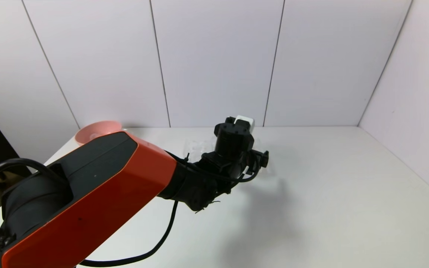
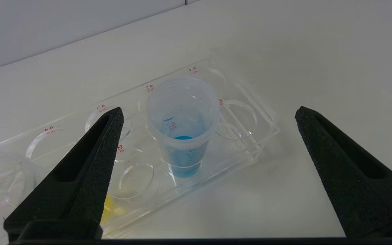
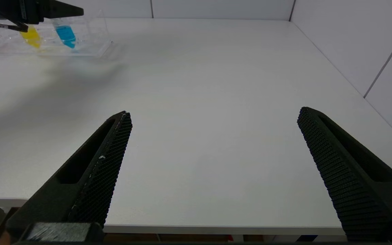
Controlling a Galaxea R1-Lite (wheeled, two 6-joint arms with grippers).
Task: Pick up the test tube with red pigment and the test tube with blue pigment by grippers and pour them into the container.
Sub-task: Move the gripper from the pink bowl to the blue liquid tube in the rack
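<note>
Blue liquid is seen in the lower part of the test tube with blue pigment point(image 2: 182, 136), which stands upright in a hole marked B2 of the clear acrylic rack point(image 2: 250, 136), near the rack's end. The left tool point(image 2: 206, 115) is held above it with both black fingers point(image 2: 90, 160) spread wide apart, one to each side of the tube and touching nothing. A tube with yellow liquid point(image 3: 32, 36) is set in the same rack, a few holes along (partly hidden behind one finger in the left wrist view). Open holes are left between and around the two tubes.

The rack is placed toward the far side of the white surface point(image 1: 330, 193), close to the panelled wall point(image 1: 214, 59); a pink bowl point(image 1: 95, 132) is seen at the far left corner, partly hidden by the orange arm. Wide bare room is left on the surface to the right of the rack, out to the side wall.

The right tool point(image 3: 213, 115) is held low over the near edge of the surface, its fingers also wide apart and gripping nothing, well apart from the rack.
</note>
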